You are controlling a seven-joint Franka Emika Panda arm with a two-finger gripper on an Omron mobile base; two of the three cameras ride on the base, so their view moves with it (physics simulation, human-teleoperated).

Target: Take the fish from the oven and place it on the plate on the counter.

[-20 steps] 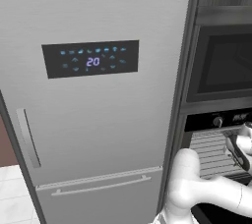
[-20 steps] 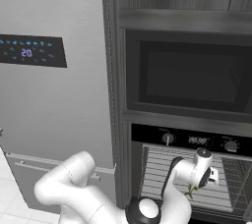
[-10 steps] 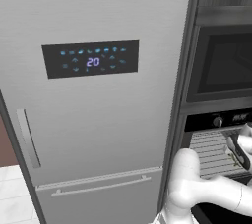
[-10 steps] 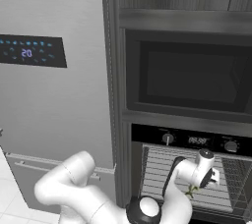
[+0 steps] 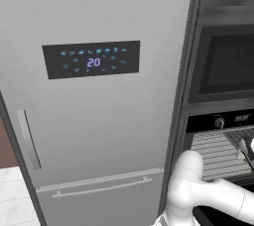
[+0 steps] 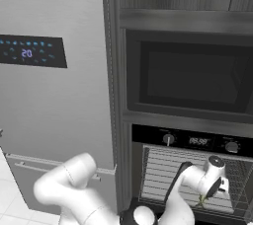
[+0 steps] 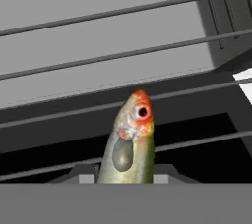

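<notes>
The oven (image 6: 197,141) stands open, its silver wire rack (image 6: 163,169) showing below the knobs. My gripper (image 6: 209,195) reaches into it from the front and also shows at the right edge of the left base view (image 5: 246,150). The fish (image 7: 129,144), olive-bodied with an orange-red head, is held between the fingertips above the rack bars, pointing away from the hand. It is a tiny green sliver (image 6: 201,201) under the hand. The gripper (image 7: 125,176) has a dark tip close on each side of the fish's body. The tips press on it. The plate and the counter are out of view.
A black microwave (image 6: 190,78) sits in the cabinet column right above the oven. A tall steel fridge (image 5: 94,111) with a lit display stands to the left. The dark cabinet post (image 6: 114,95) separates fridge and oven. White floor tiles (image 5: 12,195) show at lower left.
The hand has edged slightly to the right and lower over the oven rack. The fridge, the microwave and the oven look the same.
</notes>
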